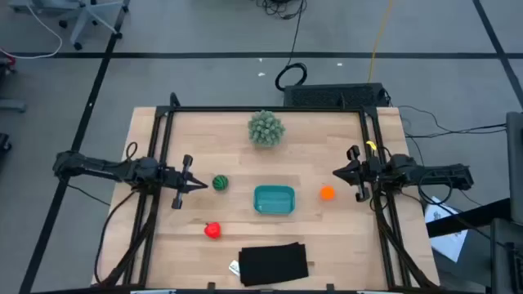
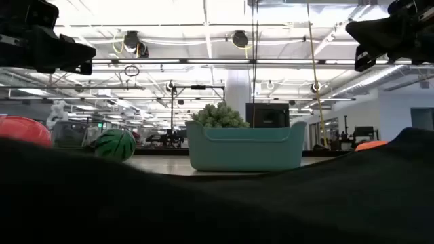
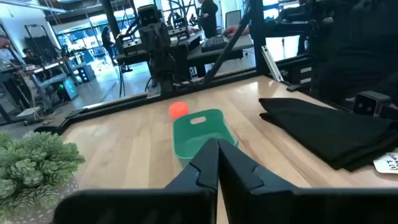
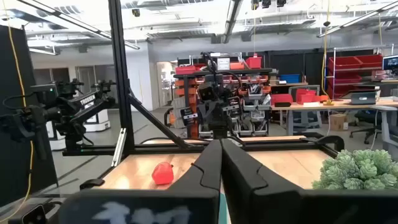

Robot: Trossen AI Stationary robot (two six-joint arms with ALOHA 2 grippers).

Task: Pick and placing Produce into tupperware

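Meanwhile tupperware (image 1: 274, 200) sits empty (orange ball (image 1: 327, 193) beside it)

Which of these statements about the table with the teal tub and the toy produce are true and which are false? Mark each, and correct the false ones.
1. The teal tub is empty. True.
2. The orange ball lies between the tub and the right gripper. True.
3. The left gripper holds the striped green piece. False: its fingers are shut on nothing, and the piece sits on the table just ahead of them.
4. The red piece rests on the black cloth. False: it lies on bare wood, apart from the cloth.
5. The spiky pale green ball sits beyond the tub, toward the table's far edge. True.
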